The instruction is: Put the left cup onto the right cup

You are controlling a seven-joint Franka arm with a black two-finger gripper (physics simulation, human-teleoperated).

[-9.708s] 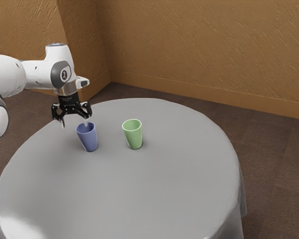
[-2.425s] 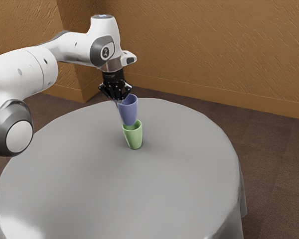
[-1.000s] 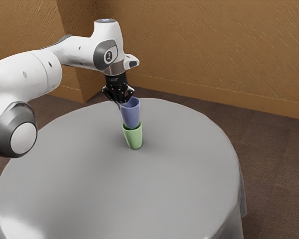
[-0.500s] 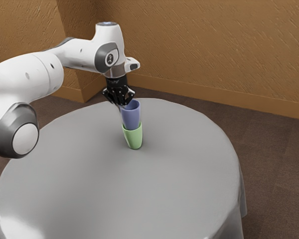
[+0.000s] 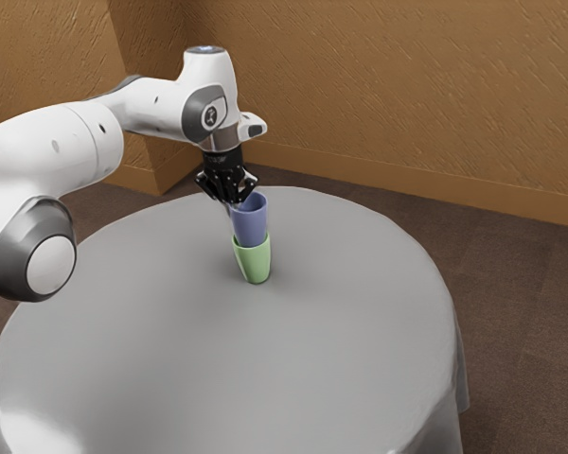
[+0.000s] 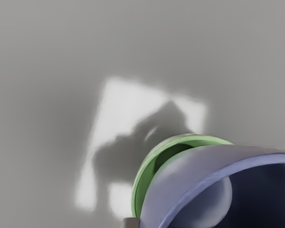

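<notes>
Blue cup (image 5: 250, 223) nested in green cup (image 5: 255, 262)
Gripper (image 5: 235, 196) clamps the blue cup's rim, near the worktop's (image 5: 341, 359) far edge.

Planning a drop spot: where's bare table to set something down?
Bare: the near half of the table, and from the green cup to the rim at the exterior view's right. Crowded: far side, jaws on the blue cup.
</notes>
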